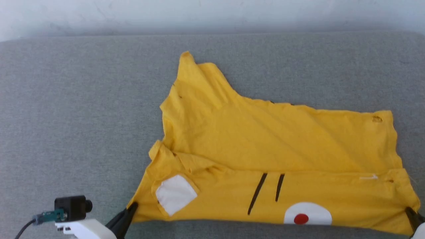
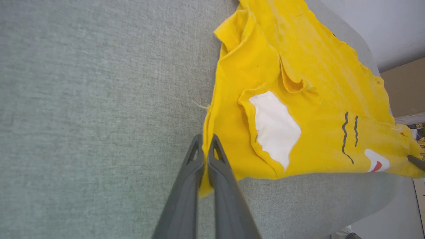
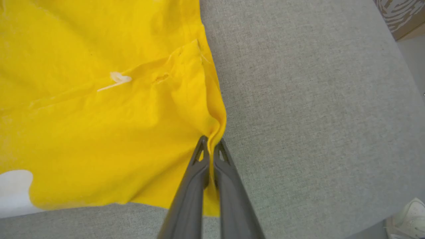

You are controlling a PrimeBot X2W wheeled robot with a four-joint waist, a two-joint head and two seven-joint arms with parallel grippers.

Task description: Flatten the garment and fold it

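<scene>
The garment [image 1: 265, 146] is a bright yellow T-shirt lying partly folded on the grey padded surface, with a white patch, two thin black lines and a white circle with a red dot along its near edge. My left gripper [image 1: 132, 206] is shut on the garment's near left corner; in the left wrist view the left gripper [image 2: 206, 137] pinches the yellow hem of the garment [image 2: 298, 99]. My right gripper [image 1: 409, 210] is shut on the near right corner; in the right wrist view the right gripper [image 3: 210, 141] clamps a fold of the garment [image 3: 99, 116].
The grey fabric surface [image 1: 83, 116] stretches wide to the left and behind the shirt. It runs on below the grippers. A white shoe [image 3: 410, 217] stands on the floor at the lower right.
</scene>
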